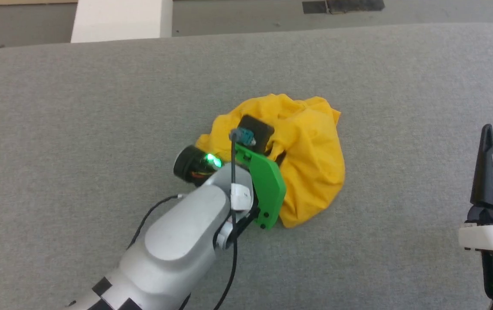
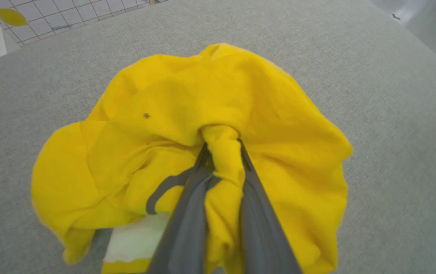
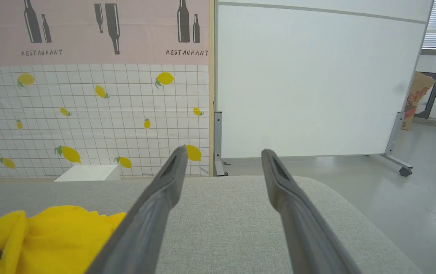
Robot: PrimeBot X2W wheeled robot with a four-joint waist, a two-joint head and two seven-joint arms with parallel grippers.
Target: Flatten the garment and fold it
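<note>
The garment (image 1: 311,150) is a bright yellow shirt bunched in a heap on the middle of the grey cushioned surface (image 1: 78,107). My left gripper (image 2: 221,146) is shut on a ridge of its fabric, which is pinched between the two dark fingers (image 2: 187,220); a white patch (image 2: 138,239) with a grey stripe shows at the lower left of the heap. From the head view the left wrist (image 1: 246,172) sits over the heap's left side. My right gripper (image 3: 223,152) stands open at the right, level above the surface, apart from the garment (image 3: 42,236).
The grey surface (image 3: 233,213) ends in a rounded far edge with floor beyond. A white box (image 1: 121,19) stands behind the far edge. A white wheeled partition (image 3: 317,76) and a lemon-patterned wall (image 3: 88,114) stand further back.
</note>
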